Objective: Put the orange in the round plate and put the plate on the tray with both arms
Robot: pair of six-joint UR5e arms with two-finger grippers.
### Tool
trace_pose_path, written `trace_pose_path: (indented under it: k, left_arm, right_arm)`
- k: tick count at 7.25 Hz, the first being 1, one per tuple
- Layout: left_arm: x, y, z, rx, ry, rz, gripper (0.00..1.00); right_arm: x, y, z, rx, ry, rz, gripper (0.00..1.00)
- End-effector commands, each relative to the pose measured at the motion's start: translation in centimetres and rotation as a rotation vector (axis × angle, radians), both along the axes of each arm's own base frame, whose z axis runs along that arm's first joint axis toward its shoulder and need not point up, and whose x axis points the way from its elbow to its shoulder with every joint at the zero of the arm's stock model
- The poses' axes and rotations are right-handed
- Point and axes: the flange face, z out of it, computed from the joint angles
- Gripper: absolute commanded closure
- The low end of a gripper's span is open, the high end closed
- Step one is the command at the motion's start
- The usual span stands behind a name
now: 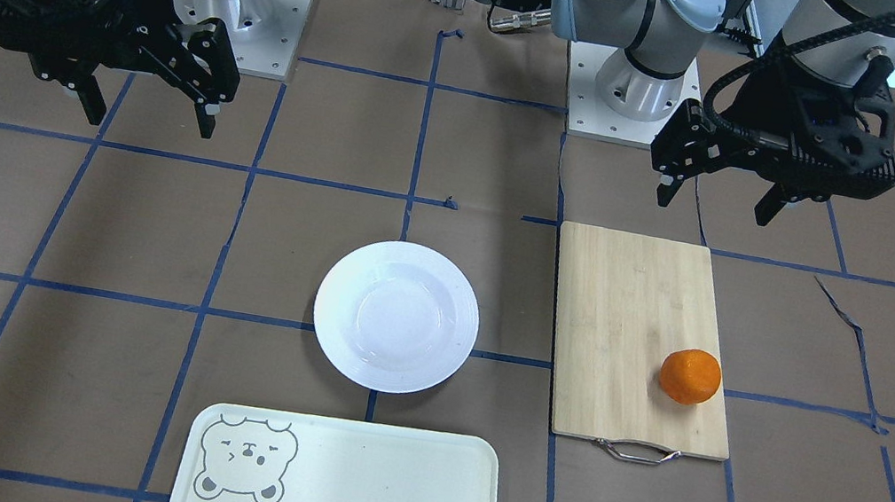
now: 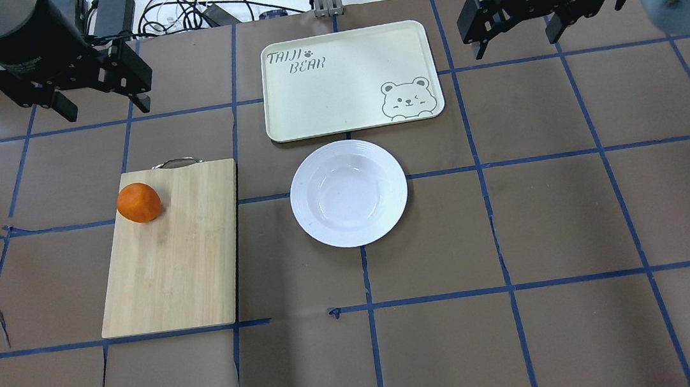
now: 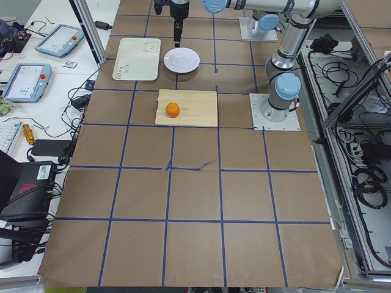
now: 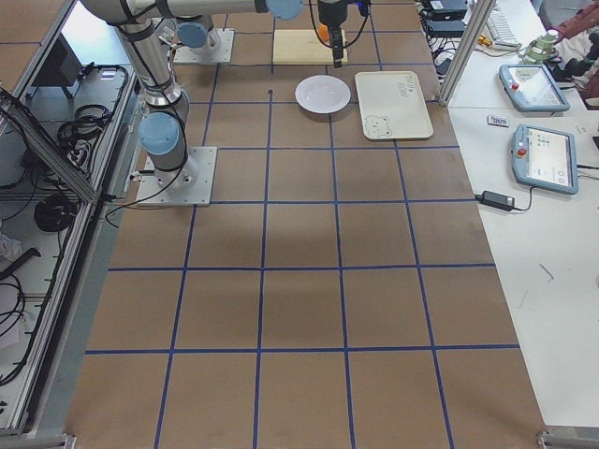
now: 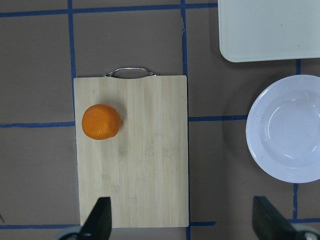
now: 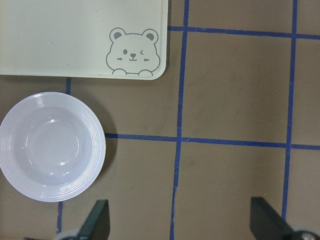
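The orange (image 1: 690, 376) (image 2: 139, 203) (image 5: 101, 121) rests on a bamboo cutting board (image 2: 178, 256), near its handle end. The white round plate (image 1: 331, 304) (image 2: 304, 198) (image 6: 52, 146) lies empty on the table at the centre. The cream tray (image 1: 373, 491) (image 2: 334, 85) (image 6: 60, 35) with a bear face sits just beyond the plate and holds nothing. My left gripper (image 1: 715, 205) (image 2: 105, 109) (image 5: 182, 220) hangs open above the table on the board's side. My right gripper (image 1: 150, 119) (image 2: 515, 42) (image 6: 180, 220) hangs open on the opposite side, well away from the plate.
The cutting board (image 1: 632, 334) (image 5: 145, 165) has a metal handle (image 2: 175, 162) pointing away from the robot. Brown paper with blue tape lines (image 2: 487, 204) covers the table. Cables lie past the far edge (image 2: 184, 8). Both arm bases (image 1: 634, 92) stand at the robot's side.
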Motion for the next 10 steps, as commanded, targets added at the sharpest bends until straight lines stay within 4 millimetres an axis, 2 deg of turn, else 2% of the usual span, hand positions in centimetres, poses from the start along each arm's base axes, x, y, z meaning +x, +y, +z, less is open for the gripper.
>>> trace_pose_path:
  k: [1, 4, 5, 7, 8, 9, 10]
  left_arm:
    - [0.0, 0.0, 0.0, 0.000, 0.000, 0.000, 0.00]
    - [0.0, 0.0, 0.0, 0.002, 0.000, 0.002, 0.00]
    - [0.0, 0.0, 0.0, 0.000, 0.000, 0.002, 0.00]
    - [0.1, -0.1, -0.2, 0.005, -0.001, 0.003, 0.00]
    - [0.8, -0.9, -0.9, 0.012, -0.001, 0.014, 0.00]
    - [2.8, -1.9, -1.9, 0.032, 0.007, 0.051, 0.00]
    - [4.5, -2.8, -4.7, 0.094, 0.006, 0.028, 0.00]
  right_arm:
    - [0.3, 0.1, -0.6, 0.019, 0.004, 0.012, 0.00]
    - [0.5, 0.2, 0.0, 0.016, 0.017, 0.016, 0.00]
    - [0.4, 0.8, -0.4, 0.086, 0.018, 0.007, 0.00]
    - [0.4, 0.1, 0.7, 0.067, 0.009, 0.005, 0.00]
    - [0.3, 0.2, 1.2, 0.055, 0.013, 0.006, 0.00]
    - [0.5, -0.5, 2.1, 0.014, -0.001, 0.005, 0.00]
    - [0.3, -0.8, 2.3, 0.009, -0.002, 0.003, 0.00]
